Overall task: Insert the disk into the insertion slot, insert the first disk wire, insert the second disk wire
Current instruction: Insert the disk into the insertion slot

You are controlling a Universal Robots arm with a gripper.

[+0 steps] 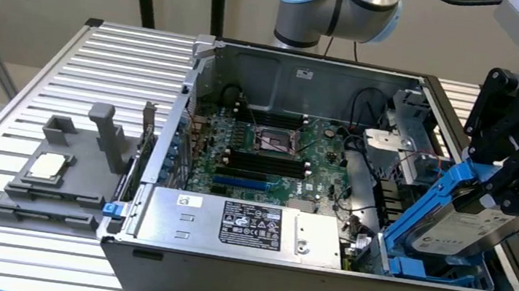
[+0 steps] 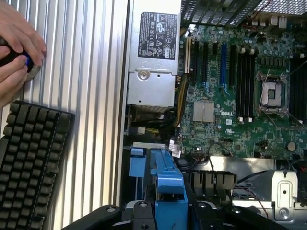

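Observation:
The disk (image 1: 458, 228), silver-grey with a white label in a bright blue carrier, hangs tilted over the PC case's corner at the exterior view's right. My gripper (image 1: 495, 193) is shut on its upper end, black fingers clasping the blue frame. The disk's lower end dips into the insertion slot (image 1: 446, 273), a grey metal bay with blue plastic tabs. In the wrist view the blue carrier (image 2: 168, 182) runs out from between my gripper (image 2: 168, 216) toward the bay. Loose cables (image 1: 366, 218) lie beside the bay; I cannot tell which of them are the disk wires.
A silver power-supply box (image 1: 241, 224) and the green motherboard (image 1: 269, 150) lie inside the open case. A grey fixture with posts (image 1: 59, 181) stands on the slatted table at the exterior view's left. A person's hands (image 2: 17, 48) and a black keyboard (image 2: 29, 163) are beside the case.

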